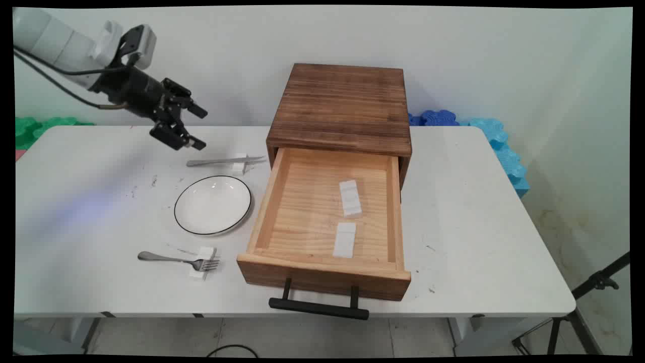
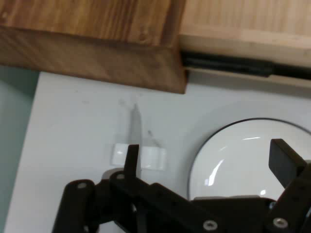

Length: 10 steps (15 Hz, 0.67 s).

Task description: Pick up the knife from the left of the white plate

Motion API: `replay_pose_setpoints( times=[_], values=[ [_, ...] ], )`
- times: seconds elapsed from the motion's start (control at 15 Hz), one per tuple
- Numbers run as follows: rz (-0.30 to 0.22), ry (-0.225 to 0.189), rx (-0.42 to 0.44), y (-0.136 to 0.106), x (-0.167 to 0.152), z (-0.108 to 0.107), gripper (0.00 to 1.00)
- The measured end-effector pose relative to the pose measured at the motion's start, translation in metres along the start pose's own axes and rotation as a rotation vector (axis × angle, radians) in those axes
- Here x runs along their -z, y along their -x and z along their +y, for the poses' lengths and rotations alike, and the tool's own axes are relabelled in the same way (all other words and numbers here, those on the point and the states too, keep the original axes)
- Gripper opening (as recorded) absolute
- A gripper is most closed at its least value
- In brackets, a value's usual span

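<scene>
Hovering above the far left part of the white worktop [image 1: 478,212], the gripper [image 1: 187,128] is holding nothing, and its two fingers are spread apart. Just below it, a metal knife [image 1: 224,161] is lying with its blade on a small white block [image 1: 240,163]. A white plate [image 1: 212,204] with a dark rim is sitting nearer. A fork [image 1: 177,260] is resting on another white block [image 1: 203,262] near the front edge. To the right, a wooden drawer box [image 1: 342,106] is standing with its drawer [image 1: 322,272] pulled out, and two white blocks [image 1: 350,198] are lying inside.
</scene>
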<state>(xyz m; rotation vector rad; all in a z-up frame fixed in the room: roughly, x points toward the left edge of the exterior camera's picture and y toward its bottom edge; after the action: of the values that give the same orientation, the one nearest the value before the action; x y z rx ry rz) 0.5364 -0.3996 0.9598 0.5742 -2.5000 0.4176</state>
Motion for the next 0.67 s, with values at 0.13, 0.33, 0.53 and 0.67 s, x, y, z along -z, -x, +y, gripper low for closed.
replay_pose_setpoints(
  times=[0.13,0.33,0.53,0.67],
  values=[
    [-0.016,-0.015,-0.014,-0.001,-0.005,-0.009,1.00],
    [-0.040,-0.031,-0.035,-0.001,-0.015,-0.021,1.00],
    [-0.072,-0.044,-0.059,0.003,-0.028,-0.035,1.00],
    [-0.093,-0.047,-0.073,0.006,-0.038,-0.043,1.00]
  ],
)
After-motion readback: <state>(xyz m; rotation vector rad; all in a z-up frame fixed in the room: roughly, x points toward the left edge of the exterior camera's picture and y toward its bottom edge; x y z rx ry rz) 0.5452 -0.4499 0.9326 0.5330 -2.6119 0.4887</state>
